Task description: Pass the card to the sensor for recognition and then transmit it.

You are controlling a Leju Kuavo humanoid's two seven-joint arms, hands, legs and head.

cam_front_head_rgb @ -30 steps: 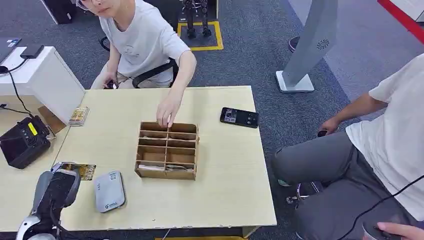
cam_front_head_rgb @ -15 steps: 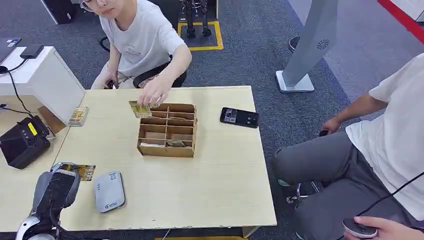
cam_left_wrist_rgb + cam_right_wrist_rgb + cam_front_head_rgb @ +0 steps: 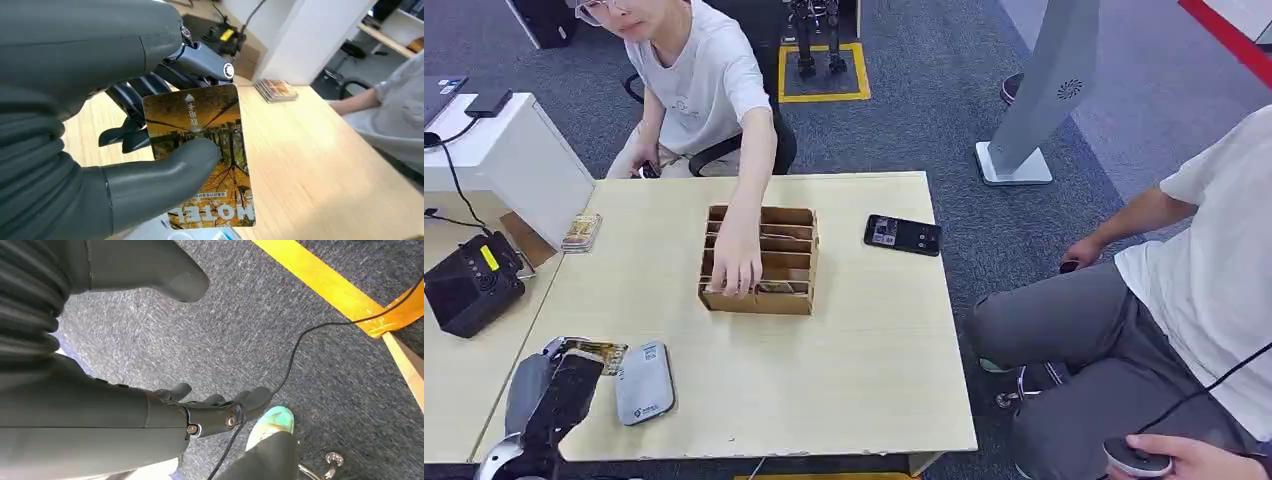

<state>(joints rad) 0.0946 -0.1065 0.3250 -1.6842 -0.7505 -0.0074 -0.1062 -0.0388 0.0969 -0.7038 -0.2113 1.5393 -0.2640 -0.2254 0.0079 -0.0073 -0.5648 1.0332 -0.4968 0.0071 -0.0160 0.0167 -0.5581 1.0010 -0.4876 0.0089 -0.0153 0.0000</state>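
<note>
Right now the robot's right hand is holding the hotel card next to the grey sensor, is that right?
Not quite: it is the left hand that holds the card, as the left wrist view shows. The right hand hangs open over the carpet. The card is indeed beside the grey sensor.

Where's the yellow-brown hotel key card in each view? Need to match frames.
Head view: yellow-brown hotel key card at lower left, held in the left hand, beside the grey card sensor.
Left wrist view: centre, card pinched under the thumb.
Right wrist view: not in it.
Shared landmark: stack of cards on the light wooden table.
</note>
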